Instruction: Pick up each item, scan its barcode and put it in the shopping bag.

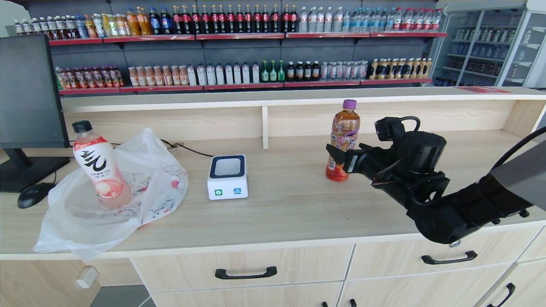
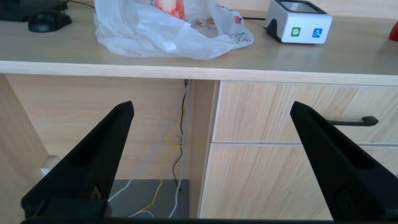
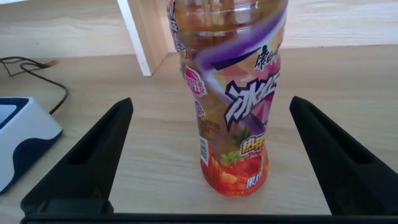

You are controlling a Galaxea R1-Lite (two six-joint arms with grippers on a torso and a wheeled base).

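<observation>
A white scanner (image 1: 227, 177) sits on the wooden counter (image 1: 290, 204). Left of the scanner lies a crumpled plastic shopping bag (image 1: 158, 187), with a black-capped pink bottle (image 1: 101, 164) upright at its middle. Right of the scanner stands a purple-capped orange bottle (image 1: 343, 136), with the right gripper (image 1: 339, 157) at its lower half.

The tea bottle (image 1: 343, 140) holds amber-orange liquid that turns red at the base, under a purple cap; its label swirls purple and white. The pink drink bottle (image 1: 100, 168) has a black cap and a red-and-white label with black brush strokes. The shopping bag (image 1: 158, 187) is translucent white, dotted with small red and pink cartoon prints. The scanner (image 1: 227, 181) is white with a navy frame and one green and one blue square. The right gripper (image 3: 210, 102) and left gripper (image 2: 211, 106) are black. The counter (image 1: 290, 204) is pale wood grain, with black drawer handles (image 1: 245, 273).
</observation>
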